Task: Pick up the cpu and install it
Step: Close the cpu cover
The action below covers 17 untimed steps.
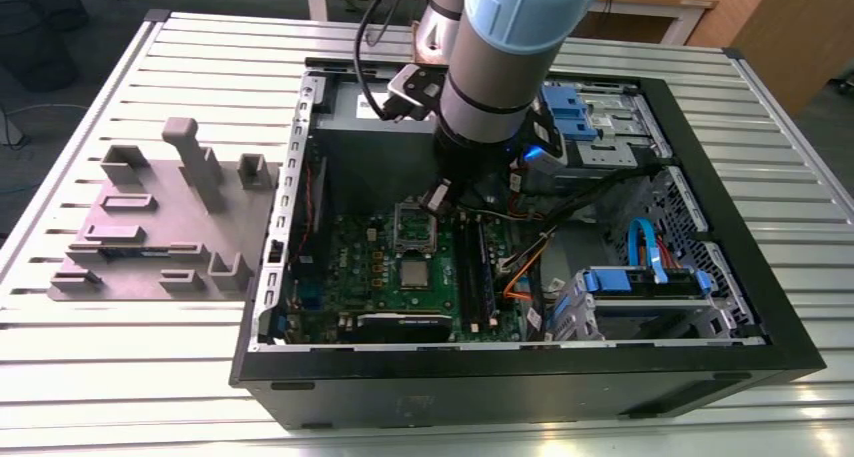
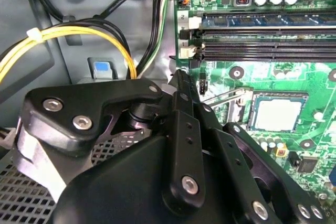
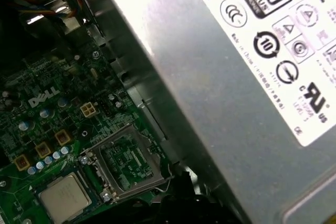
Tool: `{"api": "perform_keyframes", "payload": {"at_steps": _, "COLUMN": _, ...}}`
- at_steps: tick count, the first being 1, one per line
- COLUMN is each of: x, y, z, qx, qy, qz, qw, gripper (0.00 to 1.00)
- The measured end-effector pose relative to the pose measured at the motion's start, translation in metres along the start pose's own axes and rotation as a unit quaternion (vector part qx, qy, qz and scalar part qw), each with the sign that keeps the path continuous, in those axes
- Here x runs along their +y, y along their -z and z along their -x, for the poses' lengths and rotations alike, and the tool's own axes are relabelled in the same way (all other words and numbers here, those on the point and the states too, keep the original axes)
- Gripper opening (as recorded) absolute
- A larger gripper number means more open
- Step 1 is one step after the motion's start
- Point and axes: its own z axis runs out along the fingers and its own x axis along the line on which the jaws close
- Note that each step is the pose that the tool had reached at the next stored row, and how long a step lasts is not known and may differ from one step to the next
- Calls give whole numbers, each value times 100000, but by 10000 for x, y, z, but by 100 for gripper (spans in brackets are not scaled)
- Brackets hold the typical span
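The gripper (image 2: 181, 77) hangs inside the computer case (image 1: 747, 362) over the motherboard (image 1: 350, 262), fingers seemingly closed and empty; the cpu (image 2: 276, 114) already sits in its socket, whose retention frame (image 3: 128, 163) stands open, unlatched.

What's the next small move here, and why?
Probably tip the load plate down over the cpu. The cpu already lies flat in its socket, the plate beside it stands flipped open, and in the exterior view the gripper hangs close above that plate.
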Motion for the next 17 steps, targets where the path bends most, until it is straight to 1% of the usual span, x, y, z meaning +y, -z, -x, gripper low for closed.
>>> {"api": "perform_keyframes", "payload": {"at_steps": 6, "x": 31, "y": 78, "z": -6, "qx": 23, "qy": -8, "qz": -19, "qw": 100000, "gripper": 10}}
{"api": "perform_keyframes", "payload": {"at_steps": 9, "x": 47, "y": 100, "z": -13, "qx": 209, "qy": -16, "qz": -136, "qw": 100000, "gripper": 10}}
{"api": "perform_keyframes", "payload": {"at_steps": 17, "x": 66, "y": 185, "z": -10, "qx": 309, "qy": -21, "qz": -207, "qw": 99999, "gripper": 10}}
